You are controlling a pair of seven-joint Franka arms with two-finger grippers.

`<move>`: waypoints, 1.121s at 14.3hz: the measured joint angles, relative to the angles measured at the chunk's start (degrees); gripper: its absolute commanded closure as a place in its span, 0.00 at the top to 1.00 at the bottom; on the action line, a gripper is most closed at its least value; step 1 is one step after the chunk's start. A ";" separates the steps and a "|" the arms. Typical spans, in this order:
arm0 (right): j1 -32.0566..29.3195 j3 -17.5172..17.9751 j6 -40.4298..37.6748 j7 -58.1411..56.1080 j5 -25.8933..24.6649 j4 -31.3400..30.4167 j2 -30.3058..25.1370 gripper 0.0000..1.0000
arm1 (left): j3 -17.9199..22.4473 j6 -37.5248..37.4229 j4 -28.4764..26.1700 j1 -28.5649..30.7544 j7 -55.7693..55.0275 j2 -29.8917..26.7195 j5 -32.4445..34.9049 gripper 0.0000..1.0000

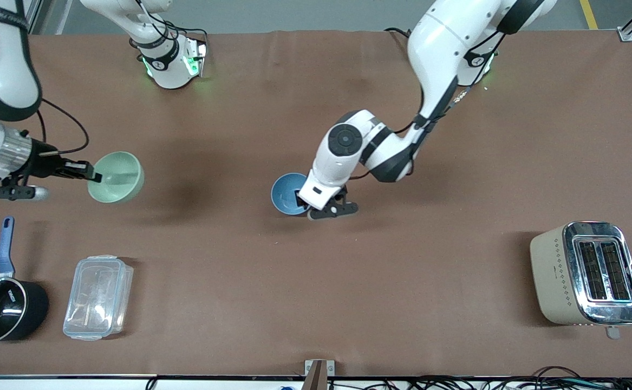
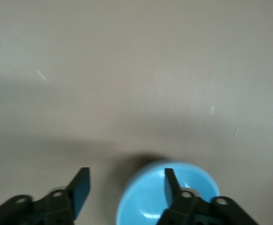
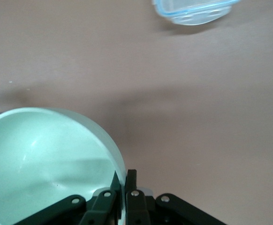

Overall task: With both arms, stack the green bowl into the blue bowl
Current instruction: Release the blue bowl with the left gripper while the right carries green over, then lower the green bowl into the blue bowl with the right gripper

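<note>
I kept the smooth pale mint-green bowl point(image 1: 116, 177) pinched by its rim in the right gripper point(image 1: 92, 175), above the bench point(image 1: 316, 271) toward the right arm's end. The left gripper point(image 1: 316, 208), jaws open astride one rim, stood at the sky-blue bowl point(image 1: 287, 192) resting mid-bench, ready to receive.

My front camera sits high, facing the arm bases across the table point(image 1: 316, 303). The left wrist camera looks down close past its fingers point(image 2: 174, 185) onto the blue bowl point(image 2: 150, 206), also visible mid-table from the front. The right wrist camera, close on the green bowl point(image 3: 38, 159), also catches the clear container point(image 3: 195, 11).
</note>
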 measured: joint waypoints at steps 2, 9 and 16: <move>0.05 4.28 0.92 5.22 -0.11 -0.05 -0.05 0.03 | 0.03 -5.97 1.12 6.66 5.79 -5.43 1.37 1.00; 1.56 23.80 15.92 32.00 -0.27 -2.12 4.32 0.02 | 0.06 -24.61 1.51 25.61 31.14 -20.70 2.14 1.00; 3.56 32.09 26.34 47.99 -8.36 -1.77 15.99 0.03 | -0.05 -37.47 0.99 34.95 45.23 -31.79 2.11 1.00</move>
